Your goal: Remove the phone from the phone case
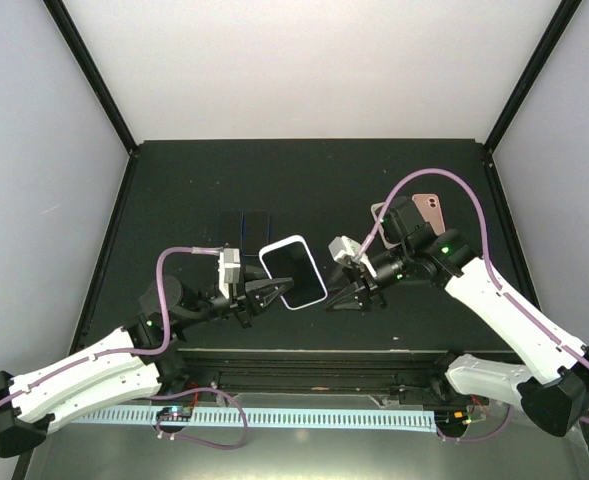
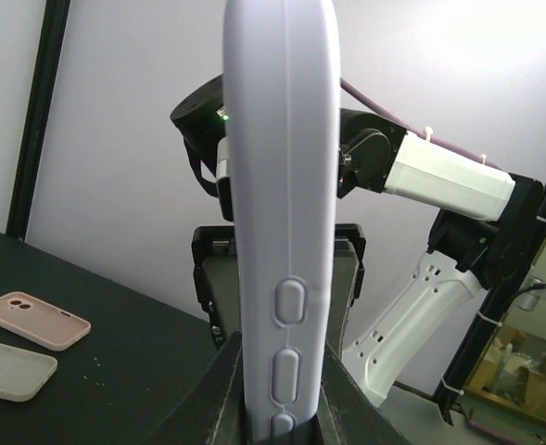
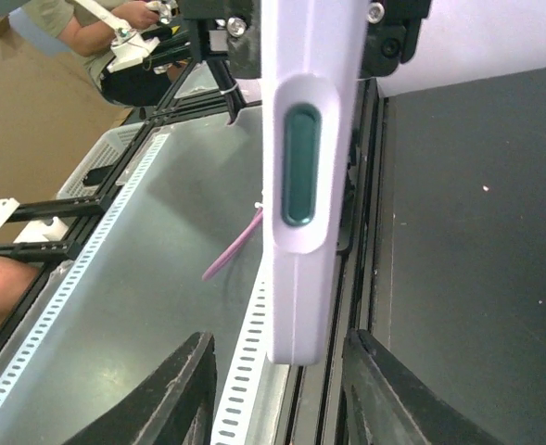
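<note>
left gripper (image 2: 280, 385) clamped on lilac-white rubber phone case (image 2: 282, 185), held aloft mid-table. black phone (image 1: 296, 272) sits inside it. right gripper (image 3: 277, 348) at its 3 o'clock, fingers apart, straddling the case edge. extraction not begun. pink spare case (image 1: 429, 212), 1 o'clock.

Place: robot lab cell.
Walls: white panels (image 1: 304, 60), black frame (image 1: 91, 72), 12 o'clock.
Cabling: slotted duct (image 1: 274, 417) at 6 o'clock.
</note>
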`<action>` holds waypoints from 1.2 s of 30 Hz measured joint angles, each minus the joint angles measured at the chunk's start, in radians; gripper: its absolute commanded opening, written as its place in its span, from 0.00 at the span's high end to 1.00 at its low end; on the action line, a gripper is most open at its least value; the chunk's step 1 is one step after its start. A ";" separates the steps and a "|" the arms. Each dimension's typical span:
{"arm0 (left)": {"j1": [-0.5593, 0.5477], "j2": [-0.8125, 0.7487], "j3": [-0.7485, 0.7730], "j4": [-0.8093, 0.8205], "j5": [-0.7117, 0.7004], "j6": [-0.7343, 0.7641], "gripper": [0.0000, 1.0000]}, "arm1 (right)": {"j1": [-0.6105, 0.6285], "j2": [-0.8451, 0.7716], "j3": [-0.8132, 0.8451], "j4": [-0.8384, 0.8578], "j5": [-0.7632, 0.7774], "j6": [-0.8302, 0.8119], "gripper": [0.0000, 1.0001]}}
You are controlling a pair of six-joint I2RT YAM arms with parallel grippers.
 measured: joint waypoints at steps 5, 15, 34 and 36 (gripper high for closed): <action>0.000 0.000 0.000 -0.003 0.026 -0.011 0.98 | 0.000 -0.008 0.018 -0.032 -0.029 -0.032 0.80; 0.017 0.034 0.033 -0.013 0.129 -0.056 0.98 | 0.007 -0.023 0.032 -0.105 -0.034 -0.123 0.92; 0.036 0.130 0.180 -0.040 0.359 -0.266 0.98 | 0.061 -0.120 0.064 -0.118 -0.011 -0.291 0.99; 0.035 0.128 0.180 -0.029 0.377 -0.287 0.98 | 0.061 -0.108 0.064 -0.078 0.015 -0.269 0.98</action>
